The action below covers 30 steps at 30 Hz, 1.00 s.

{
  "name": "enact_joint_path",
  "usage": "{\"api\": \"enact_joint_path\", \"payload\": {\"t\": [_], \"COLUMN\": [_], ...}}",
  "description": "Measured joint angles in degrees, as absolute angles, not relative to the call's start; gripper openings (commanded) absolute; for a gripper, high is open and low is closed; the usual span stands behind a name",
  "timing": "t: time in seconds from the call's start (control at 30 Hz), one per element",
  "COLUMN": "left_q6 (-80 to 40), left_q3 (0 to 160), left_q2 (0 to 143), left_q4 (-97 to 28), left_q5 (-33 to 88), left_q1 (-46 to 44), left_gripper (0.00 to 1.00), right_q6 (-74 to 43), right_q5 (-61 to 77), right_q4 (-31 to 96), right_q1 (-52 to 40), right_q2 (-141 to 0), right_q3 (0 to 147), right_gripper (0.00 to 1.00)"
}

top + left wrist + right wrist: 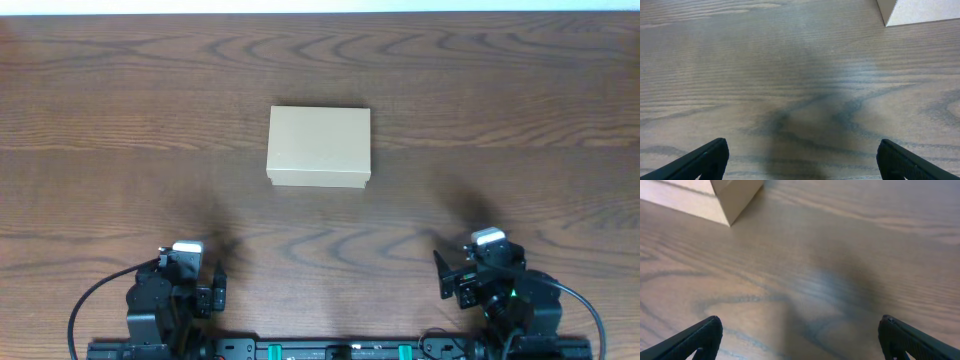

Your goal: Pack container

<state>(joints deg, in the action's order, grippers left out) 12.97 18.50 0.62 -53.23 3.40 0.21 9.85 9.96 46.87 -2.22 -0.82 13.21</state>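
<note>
The container (319,146) is a plain tan cardboard box, lid shut, lying flat in the middle of the wooden table. A corner of it shows at the top right of the left wrist view (920,11) and at the top left of the right wrist view (715,197). My left gripper (205,283) is open and empty at the near left edge, its fingertips wide apart over bare wood (802,157). My right gripper (462,275) is open and empty at the near right edge (801,337). Both are well short of the box.
The dark wood-grain table (120,120) fills the view. The arm bases and cables (330,348) run along the near edge. No tape rolls or other loose items are in view.
</note>
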Motion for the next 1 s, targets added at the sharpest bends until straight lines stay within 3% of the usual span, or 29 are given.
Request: {"api": "enact_joint_path", "payload": {"t": [1.0], "left_q6": [13.0], "left_q3": [18.5], "left_q2": [0.6], "left_q4": [-53.2], "left_q5": [3.4], "left_q1": [0.2], "left_gripper": [0.95], "right_q6": [9.4], "right_q5": [9.3], "right_q4": [46.6], "right_q1": [-3.2], "right_q2": [-0.7], "right_q3": [10.8], "right_gripper": [0.99]}}
